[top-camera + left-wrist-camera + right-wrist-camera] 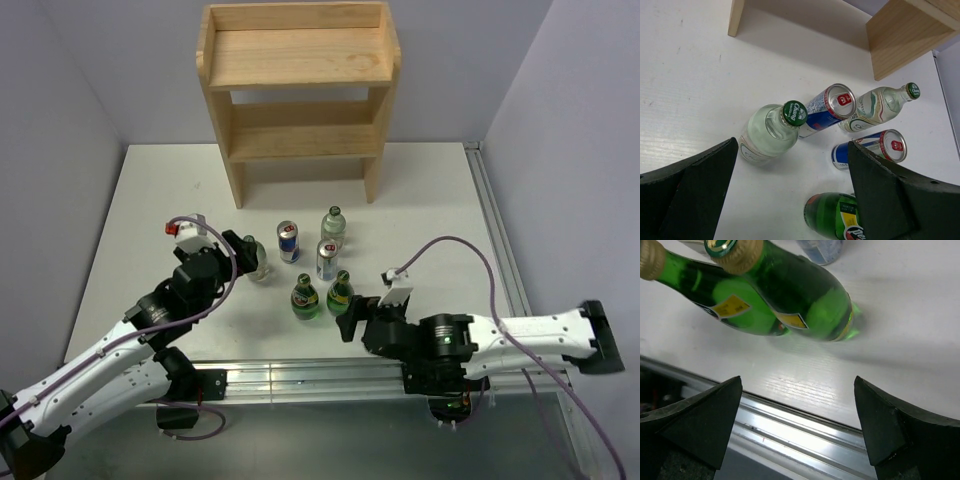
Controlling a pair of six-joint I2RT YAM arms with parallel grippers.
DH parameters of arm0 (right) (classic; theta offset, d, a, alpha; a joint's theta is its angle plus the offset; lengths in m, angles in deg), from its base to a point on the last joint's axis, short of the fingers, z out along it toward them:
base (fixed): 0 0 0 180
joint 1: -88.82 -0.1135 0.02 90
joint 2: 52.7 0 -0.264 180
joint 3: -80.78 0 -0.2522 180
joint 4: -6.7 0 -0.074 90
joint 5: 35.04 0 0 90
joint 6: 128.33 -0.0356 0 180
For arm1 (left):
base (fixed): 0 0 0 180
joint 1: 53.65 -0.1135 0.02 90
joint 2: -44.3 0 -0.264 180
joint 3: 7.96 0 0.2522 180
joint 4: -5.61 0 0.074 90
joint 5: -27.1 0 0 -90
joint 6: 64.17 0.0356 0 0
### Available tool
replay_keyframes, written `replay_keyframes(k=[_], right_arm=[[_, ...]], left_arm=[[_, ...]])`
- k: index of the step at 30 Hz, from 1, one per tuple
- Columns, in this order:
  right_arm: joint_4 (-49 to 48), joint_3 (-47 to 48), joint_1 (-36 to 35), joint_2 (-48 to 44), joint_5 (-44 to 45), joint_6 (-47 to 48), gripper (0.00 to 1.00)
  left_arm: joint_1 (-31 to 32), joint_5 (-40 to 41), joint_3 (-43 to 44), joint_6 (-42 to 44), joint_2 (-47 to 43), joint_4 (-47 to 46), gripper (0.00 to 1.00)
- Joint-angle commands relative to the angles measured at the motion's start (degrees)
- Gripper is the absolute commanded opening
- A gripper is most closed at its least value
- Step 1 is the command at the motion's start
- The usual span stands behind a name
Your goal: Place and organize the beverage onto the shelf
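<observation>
the shelf (297,62) holds nothing yet; all six drinks (288,241) stand on the table (150,200); left gripper (792,147) and right gripper (798,385) hover empty, fingers (690,190) spread.

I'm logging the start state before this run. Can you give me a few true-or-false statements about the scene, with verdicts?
1. The shelf holds no drinks. True.
2. Two green bottles stand on the table. True.
3. The left gripper is shut on a can. False: it is open and holds nothing, with a clear bottle in front of it.
4. Three cans are on the table. False: there are two.
5. The right gripper is open. True.
</observation>
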Motion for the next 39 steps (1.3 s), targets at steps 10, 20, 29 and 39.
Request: replay_keyframes(k=[10,20,29,39], right_arm=[[28.51,9.65,-13.34,30.8,28.76,-46.88,1.0],[-30.16,-10.71,-2.73,17.56,22.28,4.72,1.0],[-39.24,-8.29,0.81,27.46,16.2,11.2,1.0],[-42.23,-6.0,0.72,33.97,16.73,13.22,1.0]], left_arm=[[1.92,2.13,-3.01,1.89,-3.4,-3.98,0.97],[2.54,2.74,-6.0,3.65,-3.05,-8.03,0.97],[2.89,3.36,-7.41,3.3,-3.32,-9.35,0.97],[3.24,5.12,-9.6,3.47,-5.42,-9.26,0.97]])
